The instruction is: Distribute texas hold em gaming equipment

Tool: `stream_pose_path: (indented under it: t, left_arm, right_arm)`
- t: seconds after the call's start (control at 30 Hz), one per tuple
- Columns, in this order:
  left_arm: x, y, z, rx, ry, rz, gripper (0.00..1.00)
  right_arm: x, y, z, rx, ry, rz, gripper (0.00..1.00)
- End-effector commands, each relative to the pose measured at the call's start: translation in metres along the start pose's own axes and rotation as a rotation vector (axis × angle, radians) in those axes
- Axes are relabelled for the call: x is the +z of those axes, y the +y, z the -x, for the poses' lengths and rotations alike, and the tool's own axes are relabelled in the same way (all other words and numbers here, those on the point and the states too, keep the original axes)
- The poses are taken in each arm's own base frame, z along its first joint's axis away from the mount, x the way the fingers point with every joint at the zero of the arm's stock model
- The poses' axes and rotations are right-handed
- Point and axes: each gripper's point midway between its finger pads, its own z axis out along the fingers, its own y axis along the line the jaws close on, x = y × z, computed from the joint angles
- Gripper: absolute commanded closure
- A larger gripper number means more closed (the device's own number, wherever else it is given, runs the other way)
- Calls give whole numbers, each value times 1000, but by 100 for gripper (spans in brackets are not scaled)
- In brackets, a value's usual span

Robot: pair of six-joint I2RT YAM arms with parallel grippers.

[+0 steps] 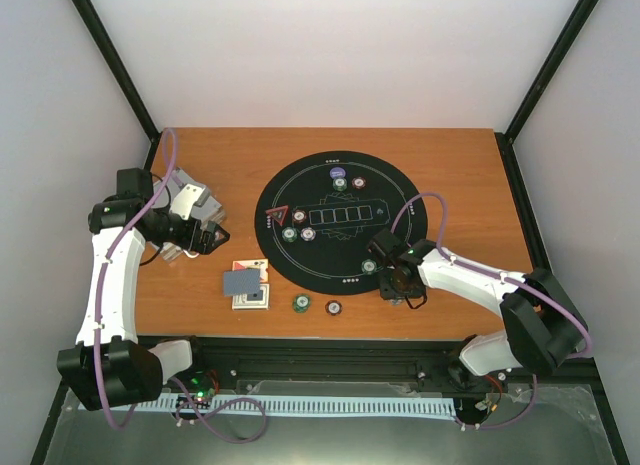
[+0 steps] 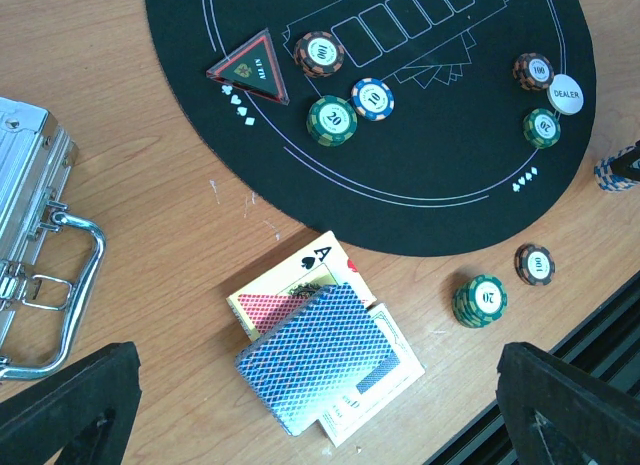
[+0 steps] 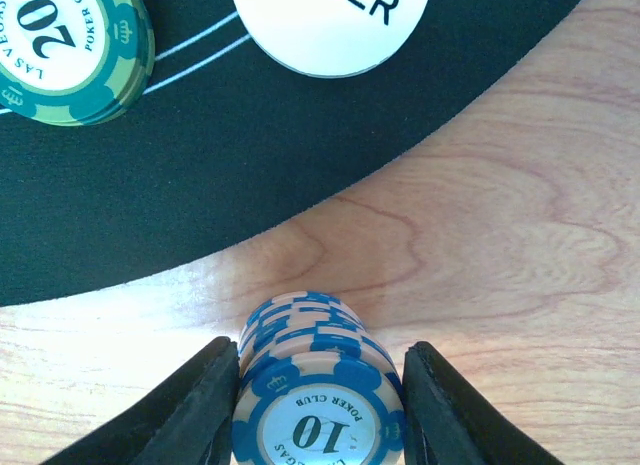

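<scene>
Right pincer [image 3: 322, 355]: closed on the blue stack [image 3: 318, 405], a finger pressed to each side; the stack stands upright on bare tabletop [image 3: 520, 235].
Blue stack's place: just off the rim of the mat [image 3: 250, 165], at about 5 o'clock of the mat seen from above.
Left pincer [image 2: 318, 370]: jaws spread wide, gripping nothing, hanging beside the case.
Cards: a patterned-back pile lies on face-up ones, with an ace showing at the far edge; on the tabletop at 8 o'clock of the mat, clear of its rim.
Dealer button [image 3: 330, 20]: on the mat close to the rim, at 12 o'clock from the blue stack in the right wrist view.
Rim green chip [image 3: 70, 50]: on the mat, near the button at its 9 o'clock in that view.
Rim brown chip [image 2: 533, 70]: just beside the button.
Loose green stack [image 2: 480, 300] and loose brown chip [image 2: 535, 263]: on the tabletop off the mat's 6 to 7 o'clock, near each other but apart.
Triangle [image 2: 250, 70]: at the mat's 9 o'clock; close by are the left brown chip [image 2: 318, 53], left blue chip [image 2: 372, 97] and left green stack [image 2: 332, 120].
Purple chip [image 1: 338, 171]: at the mat's 12 o'clock, with the top green chip [image 1: 340, 182] just inward of it.
Case [image 2: 30, 235]: silver, handle showing, on the tabletop at 9 to 10 o'clock of the mat.
</scene>
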Motion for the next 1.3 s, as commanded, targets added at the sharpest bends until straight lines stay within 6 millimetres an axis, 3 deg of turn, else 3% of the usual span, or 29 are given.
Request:
stream_pose_path:
  t: [0.0, 0.13, 0.47, 0.63, 0.77, 1.03, 1.27]
  left_arm:
    - [-12, -4, 10, 26, -37, 10, 0]
    - [-13, -4, 10, 30, -35, 13, 0]
    - [-12, -2, 11, 27, -34, 18, 0]
    - [-12, -2, 11, 25, -33, 18, 0]
    - [-12, -2, 12, 22, -34, 14, 0]
    - [-13, -1, 13, 23, -31, 14, 0]
    - [-10, -1, 14, 20, -34, 2, 0]
  right_arm:
    - [3, -5, -1, 7, 5, -24, 65]
    - [-2, -3, 3, 7, -3, -17, 77]
    - [-56, 11, 49, -9, -113, 16, 82]
    - [-70, 19, 95, -18, -167, 15, 82]
    - [-71, 24, 154, 7, -218, 26, 82]
    - [-25, 31, 263, 30, -208, 1, 83]
    - [7, 19, 322, 83, -208, 6, 82]
